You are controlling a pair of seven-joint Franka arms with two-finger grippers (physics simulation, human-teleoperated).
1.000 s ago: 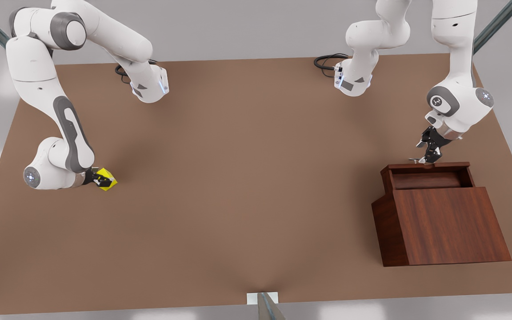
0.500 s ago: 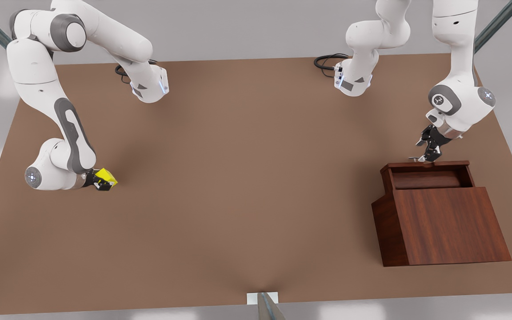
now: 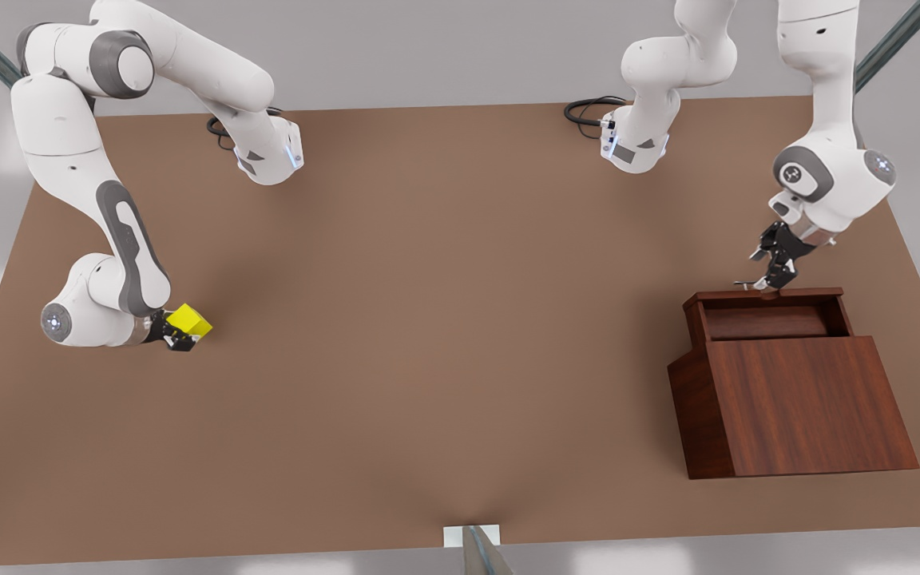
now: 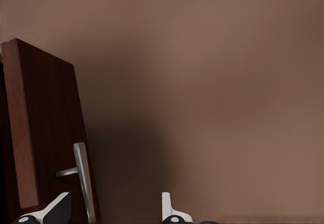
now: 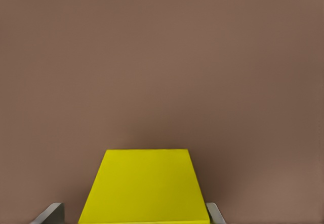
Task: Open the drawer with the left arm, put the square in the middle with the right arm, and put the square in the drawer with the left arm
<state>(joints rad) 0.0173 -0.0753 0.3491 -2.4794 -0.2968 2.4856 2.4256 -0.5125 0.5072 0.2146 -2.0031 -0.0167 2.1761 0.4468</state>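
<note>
Since the earlier frames: the yellow square (image 3: pixel 188 320) at the front view's left has come up a little and levelled out in its grip; the arm over the cabinet (image 3: pixel 795 403) has lifted slightly away.
Right gripper (image 3: pixel 181 331): at the front view's left edge, low over the table, pinching the yellow square between its two fingers; in the right wrist view the cube (image 5: pixel 145 186) sits squarely between the fingertips (image 5: pixel 49 213).
Left gripper (image 3: pixel 774 275): at the front view's right, just above the drawer's back rim. Its fingers are spread, with the silver bar handle (image 4: pixel 83 178) lying close beside one fingertip (image 4: pixel 54 210) and not clamped.
Drawer (image 3: pixel 767 315): pulled out from the top of the cabinet, its shallow tray exposed, so the opening step looks done.
Step in hand: by my reading, carrying the square to the middle of the tabletop (image 3: pixel 444 319).
How to do it well: lift enough that the cube's lower edge clears the table, keep the pinch firm and the cube level, travel toward the frame's centre, and set it down flat before releasing.
Placement: leave it where the left arm can reach it from above, faces aligned for an easy pinch.
Left arm: best kept waiting clear of the drawer opening.
</note>
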